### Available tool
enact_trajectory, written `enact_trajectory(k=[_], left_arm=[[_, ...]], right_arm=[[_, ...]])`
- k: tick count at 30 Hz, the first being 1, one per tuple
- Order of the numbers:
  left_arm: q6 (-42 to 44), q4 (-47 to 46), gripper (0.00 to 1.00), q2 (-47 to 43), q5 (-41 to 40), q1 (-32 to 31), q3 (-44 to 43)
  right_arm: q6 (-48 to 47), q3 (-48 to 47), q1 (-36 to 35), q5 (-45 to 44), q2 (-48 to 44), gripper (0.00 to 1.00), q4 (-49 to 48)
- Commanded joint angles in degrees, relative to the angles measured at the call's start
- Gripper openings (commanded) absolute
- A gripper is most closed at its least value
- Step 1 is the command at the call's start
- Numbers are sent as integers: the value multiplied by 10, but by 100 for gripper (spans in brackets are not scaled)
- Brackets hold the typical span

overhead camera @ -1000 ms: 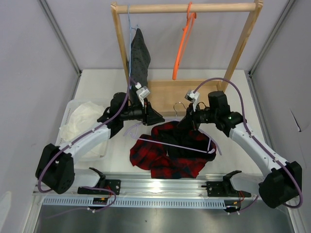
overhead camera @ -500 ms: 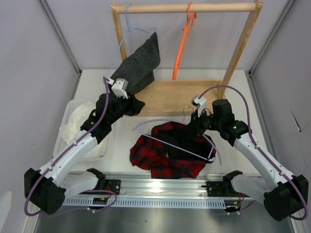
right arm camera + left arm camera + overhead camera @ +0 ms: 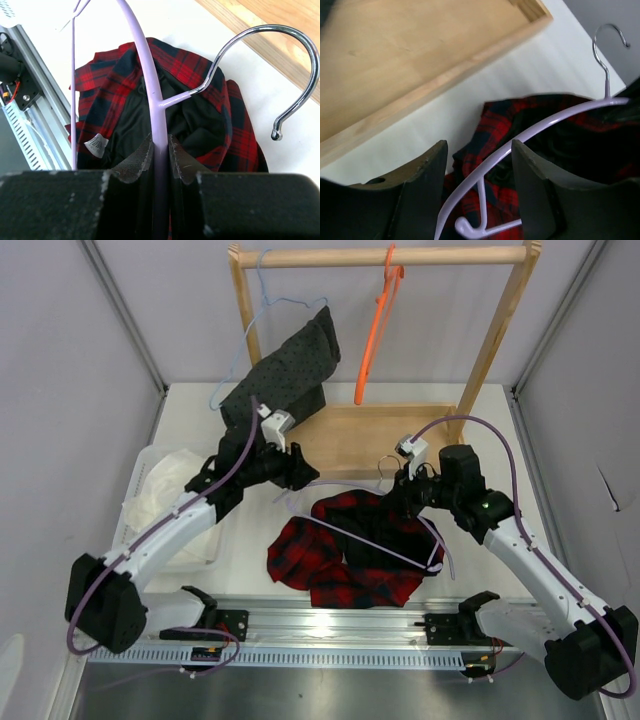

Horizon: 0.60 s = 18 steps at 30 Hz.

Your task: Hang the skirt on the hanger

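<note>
The red-and-black plaid skirt (image 3: 335, 555) lies crumpled on the table in front of the arms. The lilac hanger (image 3: 372, 540) is held tilted in the air above it, silvery hook (image 3: 383, 466) toward the rack. My right gripper (image 3: 403, 498) is shut on the hanger's arm just below the hook; the right wrist view shows the fingers (image 3: 137, 160) clamped on the lilac bar (image 3: 145, 75) above the skirt (image 3: 107, 82). My left gripper (image 3: 302, 476) is open at the hanger's left end; in the left wrist view the hanger (image 3: 520, 137) passes between the spread fingers (image 3: 427, 185) without touching, over the skirt (image 3: 492, 120).
A wooden rack (image 3: 490, 350) stands at the back with a flat wooden base (image 3: 350, 430). An orange hanger (image 3: 376, 330) and a light blue hanger with a dark grey dotted garment (image 3: 295, 365) hang on it. A bin with white cloth (image 3: 165, 490) sits left. A metal rail (image 3: 340, 625) runs along the front.
My left gripper rose back-left toward the grey garment, which swung up and sideways, then came back down to the hanger's left end. My right gripper kept hold of the hanger and shifted slightly right.
</note>
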State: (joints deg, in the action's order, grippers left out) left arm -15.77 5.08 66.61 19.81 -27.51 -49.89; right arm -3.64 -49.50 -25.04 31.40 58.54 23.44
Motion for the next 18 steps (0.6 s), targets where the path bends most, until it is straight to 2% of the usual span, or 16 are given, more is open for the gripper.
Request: enact_trajectory(k=[1,4,6,11,18], left_arm=[[71,-24,59,50,122,-2,-75],[100,-33,59,80,200,-3,-104],[106,-32,60,100,225,-3,-112],[133,7,58,159,341,-3,-166],[176,70,59,211,414,-2,-203]], right_arm=[[-5,0,-5,31,-15,0,-40],[-5,-2,-6,38,-17,0,-45],[-6,-7,-8,42,-14,0,-42],[-9,-10,-11,45,-8,0,-40],[-18,-17,-7,45,-10,0,-30]])
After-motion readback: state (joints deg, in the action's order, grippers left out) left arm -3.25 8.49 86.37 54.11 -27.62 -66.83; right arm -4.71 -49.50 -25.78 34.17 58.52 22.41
